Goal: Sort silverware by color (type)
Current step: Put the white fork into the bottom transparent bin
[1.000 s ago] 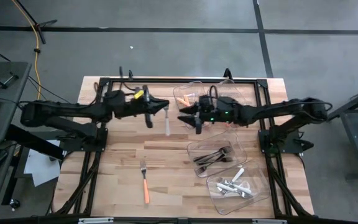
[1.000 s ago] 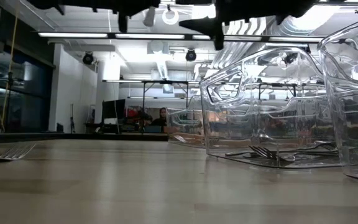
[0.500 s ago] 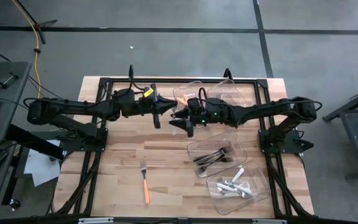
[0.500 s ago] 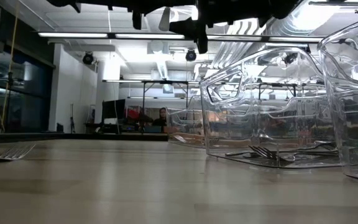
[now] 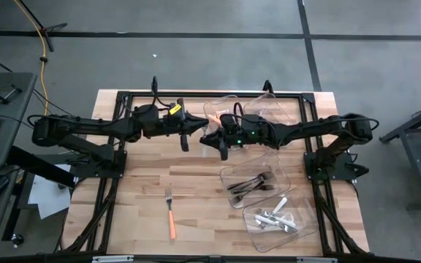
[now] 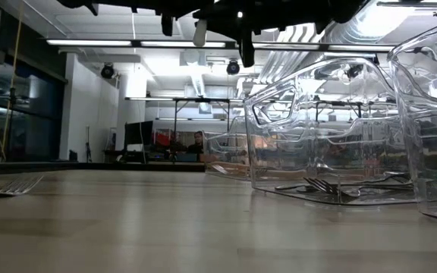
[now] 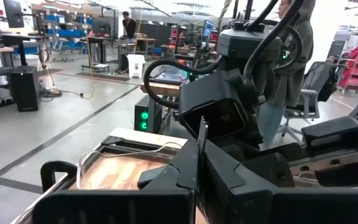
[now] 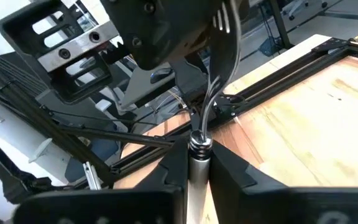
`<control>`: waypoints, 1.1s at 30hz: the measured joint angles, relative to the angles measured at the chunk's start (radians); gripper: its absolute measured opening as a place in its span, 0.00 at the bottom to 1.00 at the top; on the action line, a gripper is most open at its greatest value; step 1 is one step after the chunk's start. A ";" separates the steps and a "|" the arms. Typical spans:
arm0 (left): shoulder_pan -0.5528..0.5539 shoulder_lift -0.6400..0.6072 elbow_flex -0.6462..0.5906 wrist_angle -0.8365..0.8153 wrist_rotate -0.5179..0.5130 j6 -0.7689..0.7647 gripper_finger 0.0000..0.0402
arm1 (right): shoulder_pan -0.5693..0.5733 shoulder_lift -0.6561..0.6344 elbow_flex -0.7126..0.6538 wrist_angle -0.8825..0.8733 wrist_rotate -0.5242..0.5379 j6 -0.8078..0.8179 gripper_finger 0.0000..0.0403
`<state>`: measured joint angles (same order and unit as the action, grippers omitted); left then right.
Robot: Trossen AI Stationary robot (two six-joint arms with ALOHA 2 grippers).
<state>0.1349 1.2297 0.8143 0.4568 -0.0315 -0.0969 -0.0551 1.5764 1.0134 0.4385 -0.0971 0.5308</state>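
Both arms have swung in toward each other since a second ago, and the right gripper [image 5: 212, 141], which stood wide open then, has now snapped shut on the white-handled fork [image 8: 199, 158]. In the right wrist view the two dark fingers [image 8: 169, 169] pinch the pale handle just below the metal collar, and the tines rise up against the other arm's hardware. The left gripper [image 5: 188, 132] is clamped tight on the same fork from the other end; its wrist view shows a thin metal edge squeezed between its closed fingers [image 7: 229, 186]. So both grippers grip one fork at once, tip to tip, high above the table [image 5: 145, 190] near the middle of its far half. From the low camera, the fork's pale handle hangs between the dark arms at the top of the frame, well clear of the wood.

Down on the table, an orange-handled fork [image 5: 170, 210] lies alone on the bare wood on the near left side. Four clear bins sit on the right. One of the two far bins [image 5: 269, 106], just behind the right arm, holds orange-handled pieces [image 5: 216, 117]. The middle bin [image 5: 229, 172] holds dark metal cutlery [image 5: 248, 185]. The near bin [image 5: 302, 219] holds white-handled pieces [image 5: 275, 217]. Far back in the room, a person [image 6: 197, 141] sits behind a desk.
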 joint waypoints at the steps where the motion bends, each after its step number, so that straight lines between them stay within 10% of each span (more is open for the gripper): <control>1: 0.000 0.000 0.000 -0.001 -0.001 0.000 0.00 | 0.000 0.000 0.000 0.000 -0.006 0.000 0.08; 18: 0.001 -0.040 0.000 -0.101 -0.008 -0.032 0.21 | -0.033 -0.052 0.000 -0.109 -0.073 -0.075 0.05; 33: 0.000 -0.400 -0.028 -0.626 -0.069 -0.088 0.41 | -0.096 -0.281 -0.001 -0.573 0.023 -0.246 0.05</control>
<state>0.1353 0.8301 0.7867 -0.1688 -0.1002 -0.1846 -0.1511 1.2958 1.0126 -0.1349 -0.0741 0.2851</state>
